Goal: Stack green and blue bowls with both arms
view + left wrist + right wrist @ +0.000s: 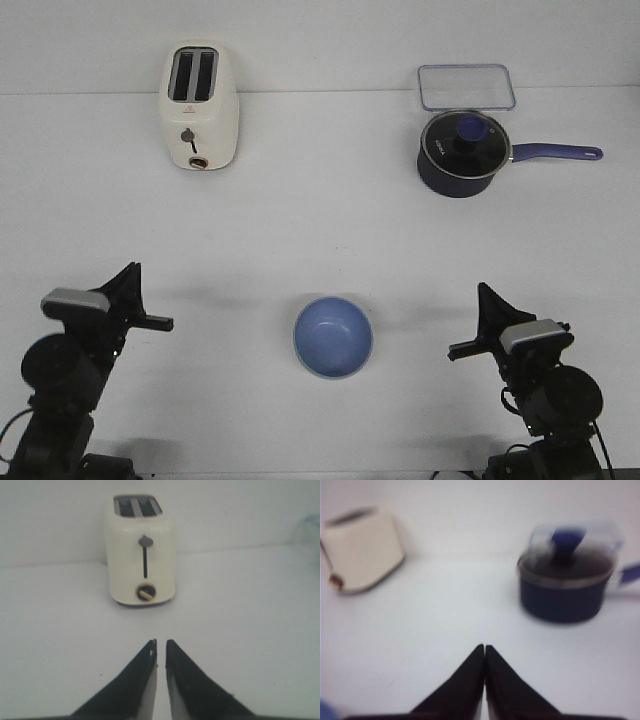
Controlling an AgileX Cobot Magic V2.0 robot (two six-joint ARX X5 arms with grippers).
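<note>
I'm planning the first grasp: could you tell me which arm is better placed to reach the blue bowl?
Neither clearly. The blue bowl sits about midway between the left claw and right claw; the right looks marginally nearer. Both claws look closed and empty. No green bowl is visible in any view.

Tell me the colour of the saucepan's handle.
Purple-blue, lighter than the dark navy saucepan; the handle shows best in the front view.

No text reads clearly. The saucepan lid seems to bear a small pale word left of its knob, too small to make out.
</note>
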